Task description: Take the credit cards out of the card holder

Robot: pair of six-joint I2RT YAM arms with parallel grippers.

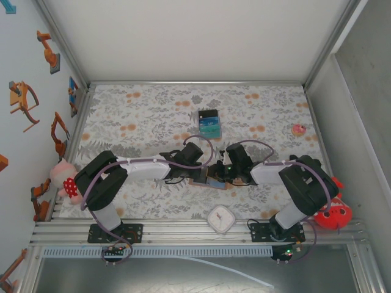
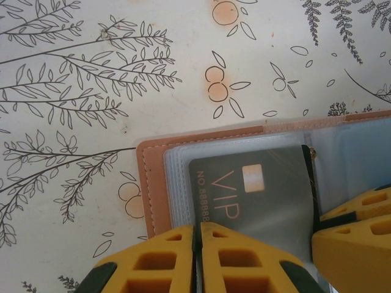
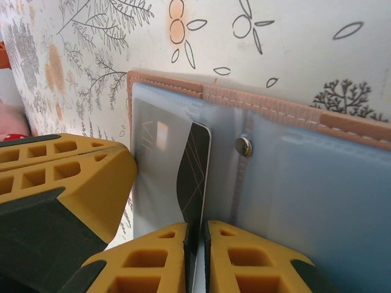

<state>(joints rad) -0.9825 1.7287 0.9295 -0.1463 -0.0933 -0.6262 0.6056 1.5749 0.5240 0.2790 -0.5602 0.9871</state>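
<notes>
The left gripper is closed at the card holder; the right gripper is at the black edge of the credit card

Right tool is at edge of black card in card holder.

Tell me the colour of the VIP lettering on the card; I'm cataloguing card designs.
Copper-pink, on a dark grey card, clearest in the left wrist view.
</notes>
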